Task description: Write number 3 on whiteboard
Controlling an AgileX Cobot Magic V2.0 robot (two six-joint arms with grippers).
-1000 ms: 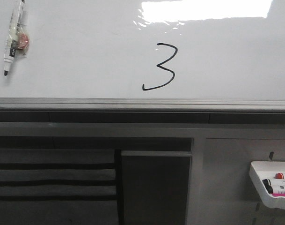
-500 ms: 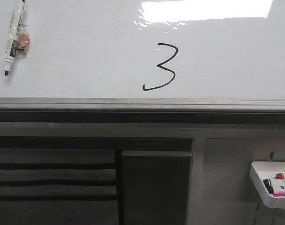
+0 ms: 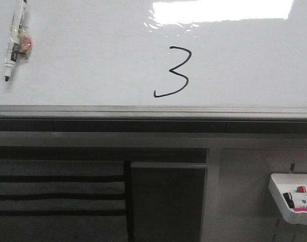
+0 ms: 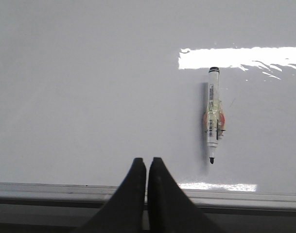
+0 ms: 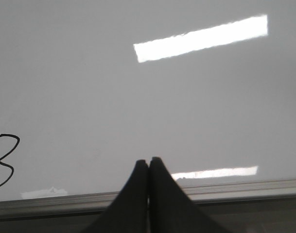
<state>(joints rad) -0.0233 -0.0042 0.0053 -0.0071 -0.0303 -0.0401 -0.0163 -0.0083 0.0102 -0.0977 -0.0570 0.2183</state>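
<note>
A thin black number 3 [image 3: 173, 72] with a long lower tail is drawn on the glossy whiteboard [image 3: 93, 60], just above its grey edge rail [image 3: 153, 112]; part of the number 3 [image 5: 4, 162] also shows in the right wrist view. A marker [image 3: 14, 41] with its tip uncovered sticks to the board at the far left; this marker [image 4: 213, 115] appears in the left wrist view too. My left gripper [image 4: 147, 161] is shut with nothing in it. My right gripper [image 5: 148, 161] is shut and holds nothing. Neither gripper shows in the front view.
Below the board's rail are grey panels with dark slots and a dark recessed panel [image 3: 166, 201]. A small white tray [image 3: 294, 199] with markers hangs at the lower right. Bright light reflections lie across the board.
</note>
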